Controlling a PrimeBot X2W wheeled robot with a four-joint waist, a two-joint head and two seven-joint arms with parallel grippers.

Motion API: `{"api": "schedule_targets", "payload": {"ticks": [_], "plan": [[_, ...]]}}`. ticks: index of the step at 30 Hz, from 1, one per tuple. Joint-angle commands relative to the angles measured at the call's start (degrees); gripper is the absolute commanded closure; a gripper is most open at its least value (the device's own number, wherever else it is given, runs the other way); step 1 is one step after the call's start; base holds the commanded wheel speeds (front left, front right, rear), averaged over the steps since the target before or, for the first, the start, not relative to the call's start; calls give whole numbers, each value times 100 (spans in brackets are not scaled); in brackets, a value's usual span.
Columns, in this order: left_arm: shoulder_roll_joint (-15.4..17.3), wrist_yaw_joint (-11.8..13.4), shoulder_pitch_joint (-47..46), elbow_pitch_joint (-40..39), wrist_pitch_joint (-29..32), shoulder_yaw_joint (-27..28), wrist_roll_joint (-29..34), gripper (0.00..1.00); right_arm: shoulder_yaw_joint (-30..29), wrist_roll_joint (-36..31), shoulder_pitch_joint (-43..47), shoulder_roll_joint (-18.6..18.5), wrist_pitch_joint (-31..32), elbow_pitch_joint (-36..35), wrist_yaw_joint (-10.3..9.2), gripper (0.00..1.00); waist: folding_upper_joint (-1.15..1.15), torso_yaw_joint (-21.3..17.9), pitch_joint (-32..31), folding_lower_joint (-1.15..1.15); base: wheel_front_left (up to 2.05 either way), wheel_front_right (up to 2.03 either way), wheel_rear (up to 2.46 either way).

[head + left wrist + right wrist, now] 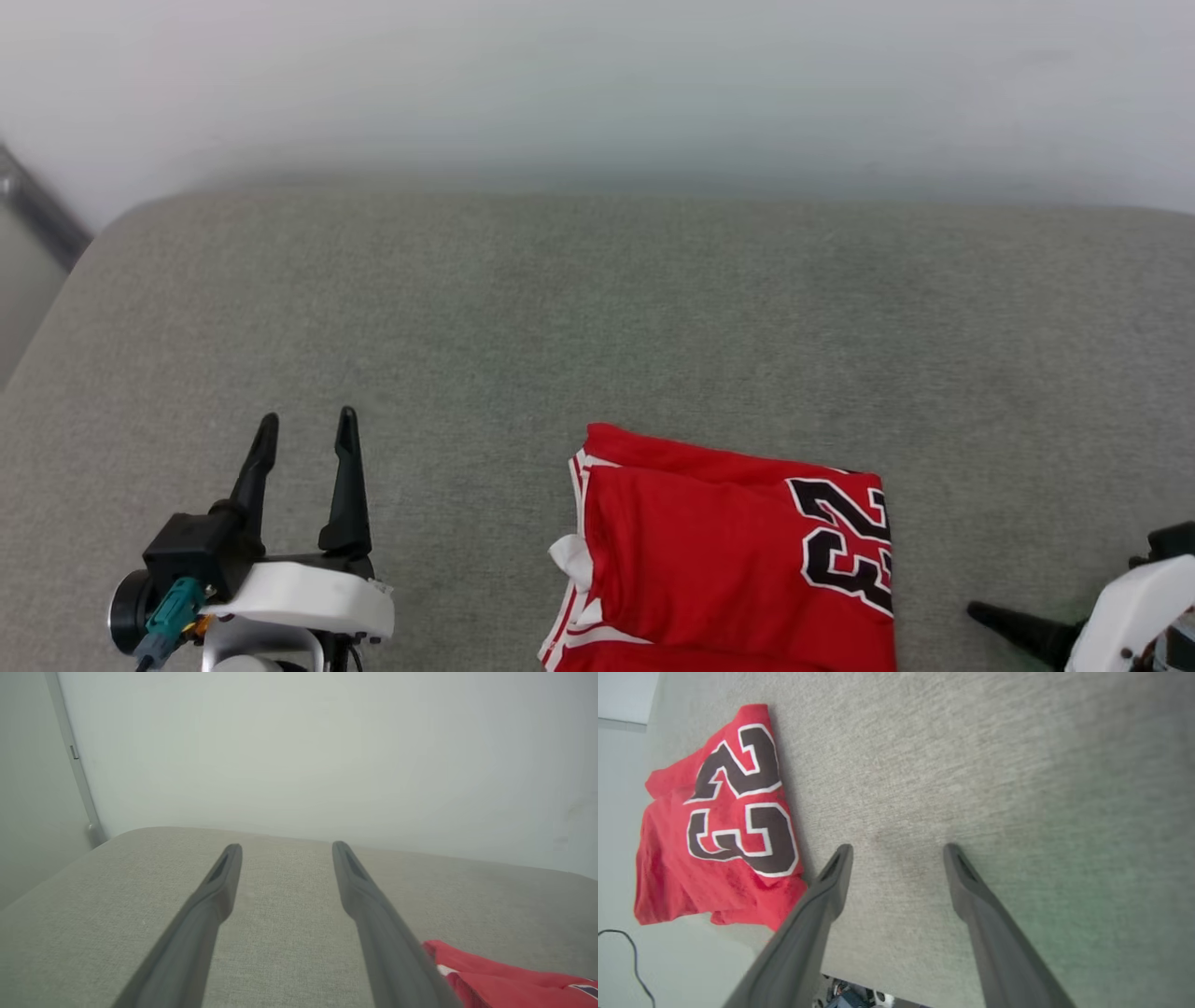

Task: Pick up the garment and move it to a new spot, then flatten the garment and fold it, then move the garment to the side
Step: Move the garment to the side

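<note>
The garment (709,569) is bright red with a black number 23 edged in white. It lies folded on the grey cushioned surface (597,327) at the front middle, white-striped trim along its left side. In the right wrist view the garment (724,826) reaches over the surface's near edge. My left gripper (308,417) stands open to the garment's left, apart from it, with nothing between its fingers. The left wrist view has that gripper (286,845) above bare cushion and the garment (504,980) at the lower right. My right gripper (896,847) is open and empty, just right of the garment; one finger (1018,627) points left.
A pale wall (597,84) rises behind the cushioned surface. A grey metal strip (37,210) runs down beyond the surface's rounded left corner. Pale floor with a thin black cable (630,956) lies below the near edge. Bare cushion spreads behind and beside the garment.
</note>
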Motion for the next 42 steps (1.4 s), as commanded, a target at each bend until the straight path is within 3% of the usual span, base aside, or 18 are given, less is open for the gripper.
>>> {"api": "schedule_targets", "payload": {"ticks": [1, 7, 12, 13, 14, 15, 16, 21, 28, 33, 42], "plan": [[-41, -41, -136, -12, -23, 4, 35, 0, -56, 349, -107, 258, 277, 92, -2, 0, 0, 176, 175, 0, 0, 0, 0], [-108, -150, -314, 109, -19, 8, 103, 0, -214, 997, -521, 858, 951, 560, -6, 0, 0, 396, 318, 0, 0, 0, 0], [-11, -210, -406, 195, -19, 29, 146, 0, -79, 1334, -797, 978, 902, 962, -7, 0, 0, 510, 328, 0, 0, 0, 0], [-1, -215, -423, 206, -19, 26, 155, 0, -15, 1361, -811, 989, 897, 1031, -7, 22, 0, 524, 325, 0, 0, 0, 0], [7, -226, -432, 216, -19, 24, 158, 0, 56, 1374, -815, 994, 861, 1074, -7, 62, 0, 536, 321, 0, 0, 0, 0], [7, -234, -439, 230, -19, 16, 160, 0, 100, 1391, -823, 986, 836, 1103, -7, 86, 0, 547, 314, 0, 0, 0, 0], [7, -239, -439, 239, -19, 15, 158, 0, 160, 1406, -839, 963, 806, 1099, -7, 100, 0, 550, 304, 0, 0, 0, 0], [-8, -251, -353, 290, -19, 13, 167, 0, 569, 1349, -864, 627, 505, 676, -2, 100, 0, 437, 191, 0, 0, 0, 0], [-7, -277, -293, 297, -19, -13, 216, 0, 1507, 674, -829, -98, -112, 97, -2, 100, 0, -19, -17, 0, 0, 0, 0], [-13, -318, -332, 237, -19, -97, 289, 0, 1797, 85, -1066, -500, -495, 182, -2, 100, 0, -553, 32, 0, 0, 0, 0], [71, -417, -764, 15, 65, -254, 420, 0, 1977, -552, -1806, -761, -1029, 596, -2, 100, 0, -1763, 766, 0, 0, 0, 0]]}}
